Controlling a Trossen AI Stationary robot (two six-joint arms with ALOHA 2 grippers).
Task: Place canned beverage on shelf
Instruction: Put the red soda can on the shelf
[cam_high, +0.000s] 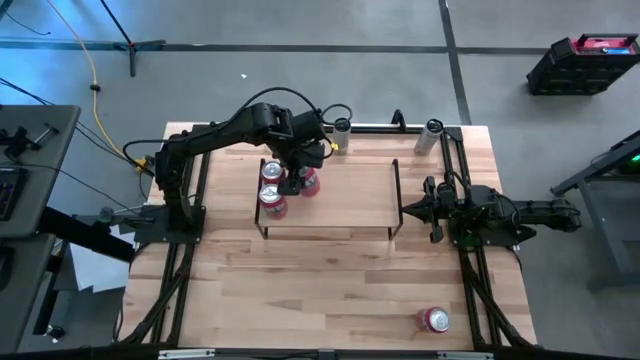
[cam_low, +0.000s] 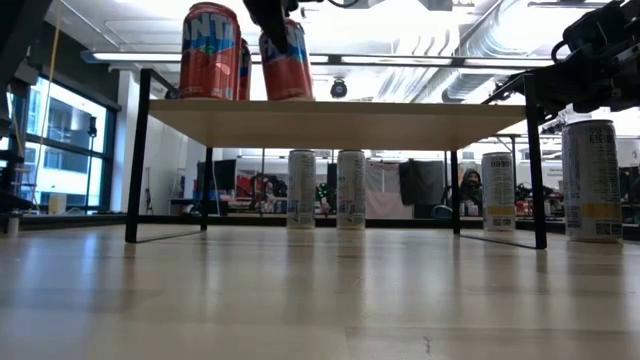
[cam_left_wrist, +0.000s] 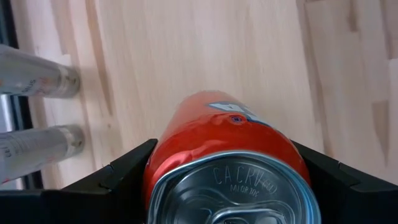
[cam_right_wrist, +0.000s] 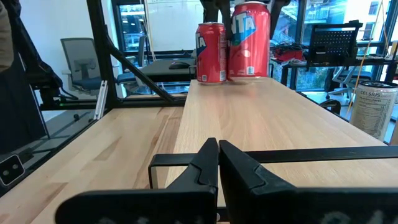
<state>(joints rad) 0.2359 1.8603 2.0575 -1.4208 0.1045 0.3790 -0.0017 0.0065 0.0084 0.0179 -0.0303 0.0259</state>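
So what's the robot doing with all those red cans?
The left gripper has its jaws around a red can and holds it upright on the small wooden shelf. Two more red cans already stand at that end of the shelf. The right gripper waits shut beside the shelf's other end. Another red can sits on the table near the front, and some pale cans stand behind the shelf.

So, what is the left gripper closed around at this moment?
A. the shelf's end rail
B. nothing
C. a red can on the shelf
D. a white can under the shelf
C: the left gripper clasps the red can, its fingers on either side, over the shelf.
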